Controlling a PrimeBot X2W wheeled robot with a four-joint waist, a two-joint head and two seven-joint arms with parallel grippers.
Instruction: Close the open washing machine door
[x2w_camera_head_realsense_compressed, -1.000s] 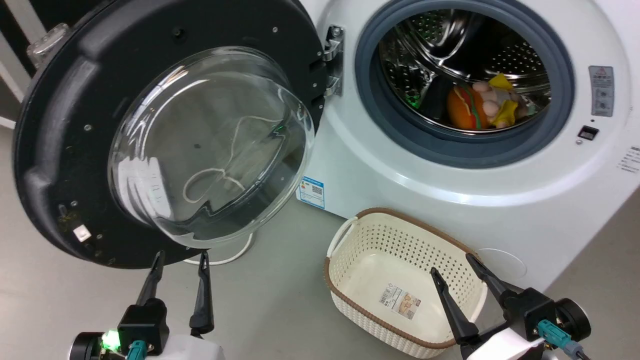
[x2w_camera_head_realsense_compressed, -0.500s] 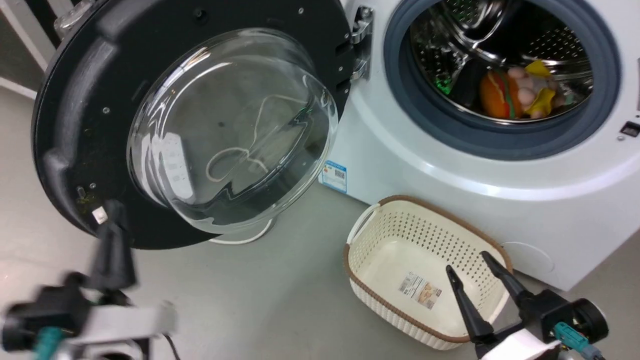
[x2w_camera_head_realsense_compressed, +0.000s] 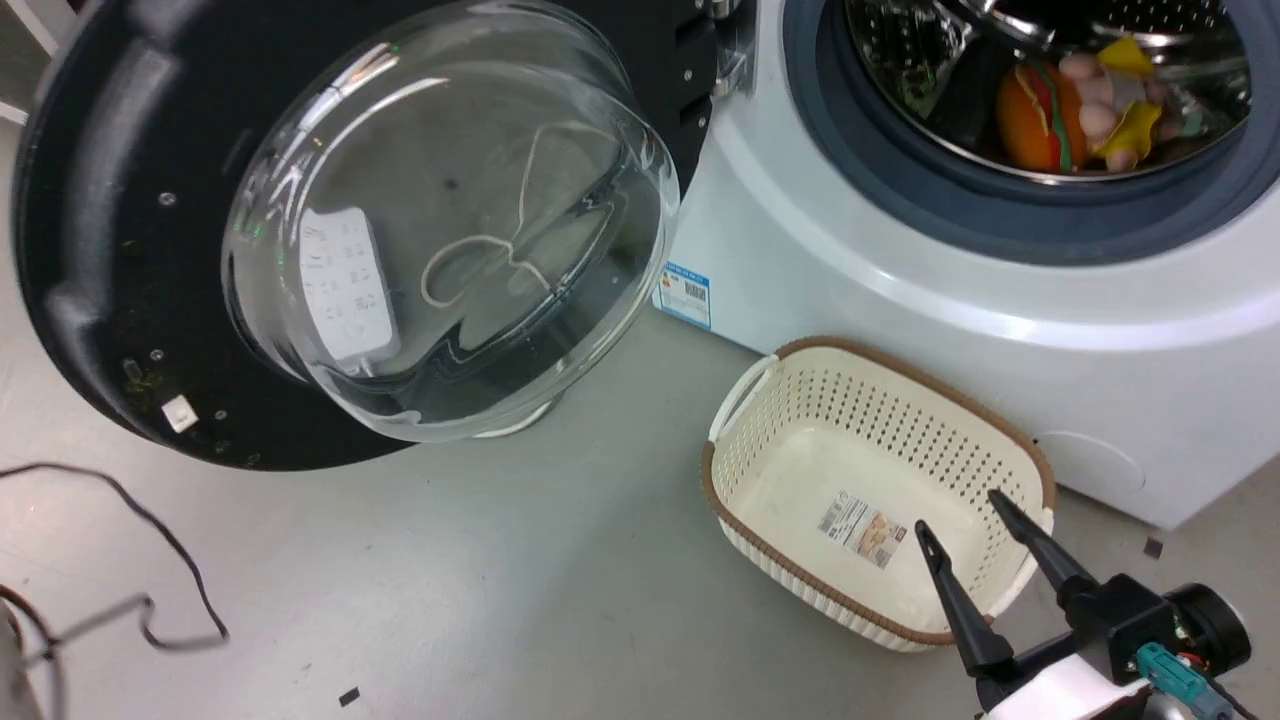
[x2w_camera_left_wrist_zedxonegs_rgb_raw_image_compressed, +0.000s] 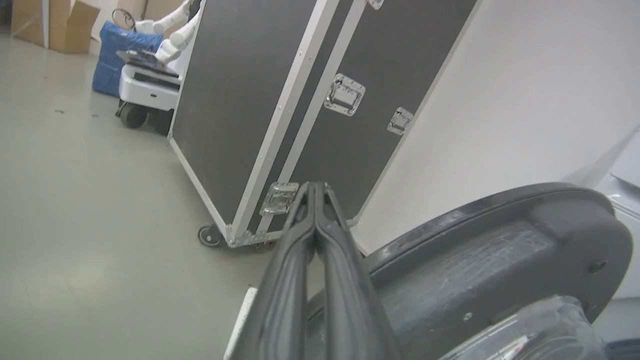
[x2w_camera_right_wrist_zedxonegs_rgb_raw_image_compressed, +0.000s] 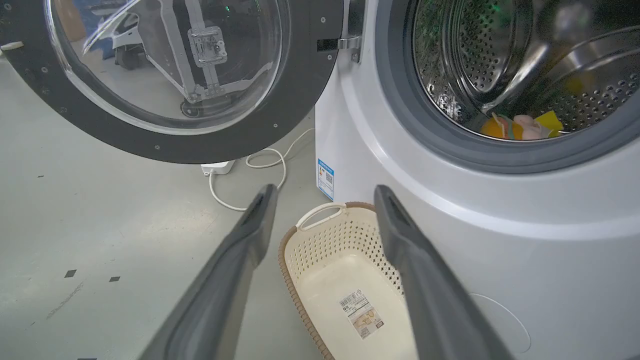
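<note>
The washing machine door (x2w_camera_head_realsense_compressed: 130, 250) stands wide open, swung out to the left of the white washing machine (x2w_camera_head_realsense_compressed: 900, 320) on its hinge, with its inner face and bulging glass bowl turned toward the robot. The grey-ringed drum mouth (x2w_camera_head_realsense_compressed: 880, 170) is uncovered, and inside the drum lie soft toys (x2w_camera_head_realsense_compressed: 1040, 130) in orange, yellow and pink. In the left wrist view, the left gripper (x2w_camera_left_wrist_zedxonegs_rgb_raw_image_compressed: 315, 187) has its 2 fingers pressed together with nothing between them. It sits close to the door's black rim, pointing past it toward a dark flight case (x2w_camera_left_wrist_zedxonegs_rgb_raw_image_compressed: 240, 100) on castors; whether a finger touches the rim cannot be told. The right gripper (x2w_camera_head_realsense_compressed: 957, 511) hangs at the lower right with its 2 fingers spread wide and nothing held, over the near corner of a cream perforated basket (x2w_camera_head_realsense_compressed: 760, 360) that sits on the grey floor just in front of the machine. A white cable (x2w_camera_right_wrist_zedxonegs_rgb_raw_image_compressed: 250, 165) lies on the floor under the door, and a thin dark cable (x2w_camera_head_realsense_compressed: 170, 560) trails at the left.
</note>
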